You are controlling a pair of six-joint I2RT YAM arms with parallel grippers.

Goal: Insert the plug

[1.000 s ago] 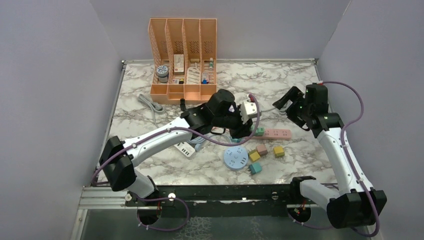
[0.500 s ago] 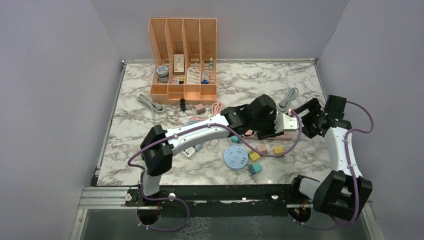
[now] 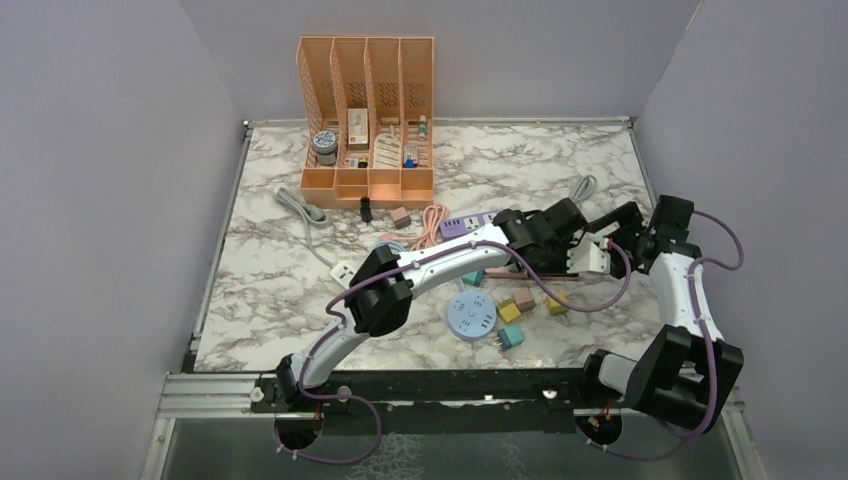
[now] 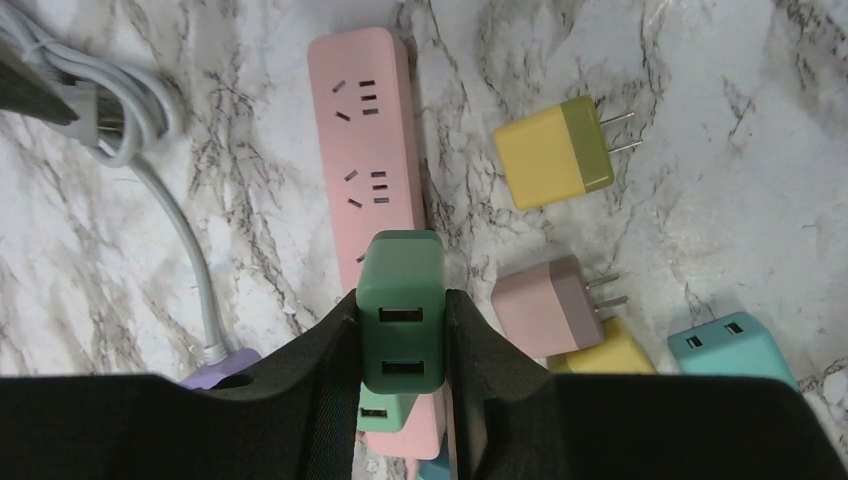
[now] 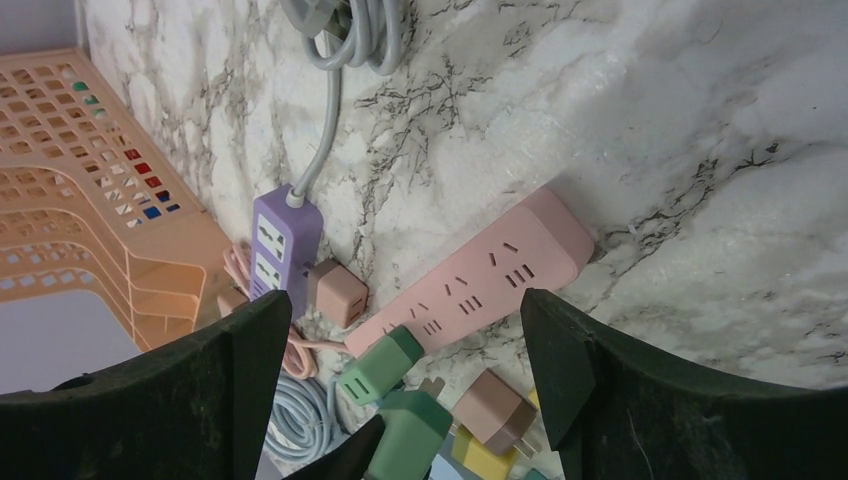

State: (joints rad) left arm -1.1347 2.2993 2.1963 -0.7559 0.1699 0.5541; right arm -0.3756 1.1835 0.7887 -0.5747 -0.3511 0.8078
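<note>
Your dark green USB plug (image 4: 402,270) is pinched in the left gripper (image 4: 402,335), jaws narrow and clamped on its two sides, USB ports facing the wrist cam. It hangs right over the pink power strip (image 4: 372,130), approx at the third socket set; the two sets beyond it show free. Prongs are in view of the right wrist cam, so you can tell they sit apart from the strip. My read: pick-up and carry-over done, line-up and push-in left.

The right gripper (image 5: 400,300) hovers near the strip's far end w/ jaws spread wide, holding nothing. You could use it to brace the strip, which looks loose on the marble and may slide.

Around: a light green plug (image 4: 385,415) sits on the strip just behind yours, close enough to crowd it. A mauve plug (image 4: 545,318) lies just beside the strip's edge, w/ a yellow plug (image 4: 612,352) and a teal plug (image 4: 735,345) near it, and a yellow-olive plug (image 4: 555,150) further along. A grey cable (image 4: 140,130) lies on the opposite side and a purple power strip (image 5: 280,240) beyond, both apart from the work
</note>
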